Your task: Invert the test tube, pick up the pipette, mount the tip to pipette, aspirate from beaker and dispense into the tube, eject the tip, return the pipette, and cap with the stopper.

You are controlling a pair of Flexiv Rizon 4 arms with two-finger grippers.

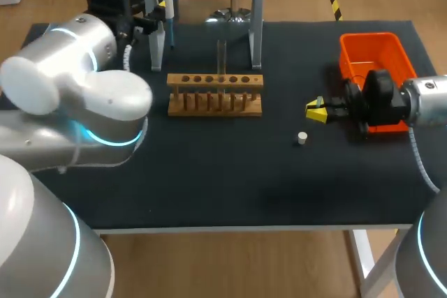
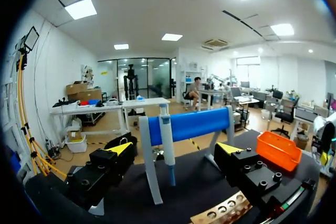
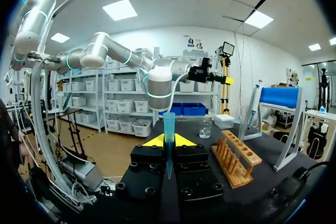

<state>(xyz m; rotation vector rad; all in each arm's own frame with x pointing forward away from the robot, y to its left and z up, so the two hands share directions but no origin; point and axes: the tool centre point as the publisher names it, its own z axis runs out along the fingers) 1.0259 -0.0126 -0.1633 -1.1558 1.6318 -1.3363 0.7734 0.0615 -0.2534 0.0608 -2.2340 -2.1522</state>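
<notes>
**A:** How is the pipette (image 2: 167, 142) best taken?

**B:** It hangs on the blue stand (image 2: 202, 123) at the far left of the worktop (image 1: 209, 172). The left end effector (image 2: 175, 150) is placed just before it, with the fingers spread wide to either side and no contact seen. The body should be centred between the fingers before they are closed. The thick part below the bar should be gripped, and the pipette lifted clear of the bar rather than dragged sideways.

**A:** And how is it aligned?

**B:** Its long axis is upright, with the nozzle pointed down at the worktop. The tip (image 3: 168, 124) is clamped in the right end effector (image 3: 168, 141), well apart from the stand. It appears upright too, wide mouth up and narrow point down, so the two axes could likely be lined up for mounting.
</notes>
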